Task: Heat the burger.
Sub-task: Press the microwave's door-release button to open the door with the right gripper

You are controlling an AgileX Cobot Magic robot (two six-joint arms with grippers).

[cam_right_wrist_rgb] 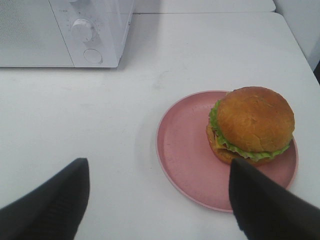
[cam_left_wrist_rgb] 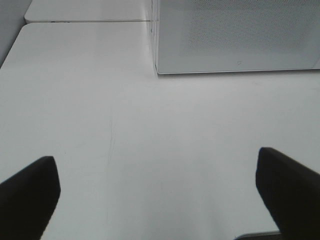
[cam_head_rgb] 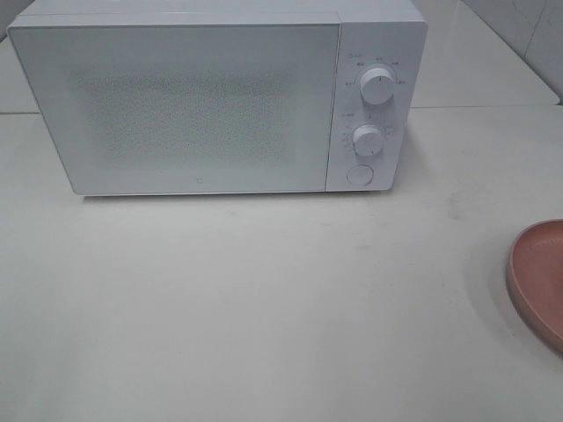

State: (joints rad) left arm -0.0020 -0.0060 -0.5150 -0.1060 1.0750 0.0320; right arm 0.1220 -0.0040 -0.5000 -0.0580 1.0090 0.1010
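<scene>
Nearest the robot, the left tool (cam_left_wrist_rgb: 156, 160) hangs over bare white surface (cam_head_rgb: 264, 316) with its two dark fingers spread wide and nothing between them. The right tool (cam_right_wrist_rgb: 159, 167) is likewise open and empty, its fingers parted above the surface just short of a round pink plate (cam_right_wrist_rgb: 182, 150); one fingertip overlaps the plate's near rim in the wrist view, though whether it touches cannot be told.

The plate lies toward the right edge of the surface, and the high camera catches only a slice of it. The burger (cam_right_wrist_rgb: 252, 125) stands upright on the plate, off-centre on the side away from the microwave, with its glossy brown bun on top and a frill of green lettuce and a bit of yellow cheese showing beneath.

Farther back, the white microwave (cam_head_rgb: 202, 97) sits across a seam in the surface, well apart from the plate. Its door is shut. On the panel at its right are an upper knob (cam_head_rgb: 377, 88), a lower knob (cam_head_rgb: 367, 140) and a round button (cam_head_rgb: 359, 175).
</scene>
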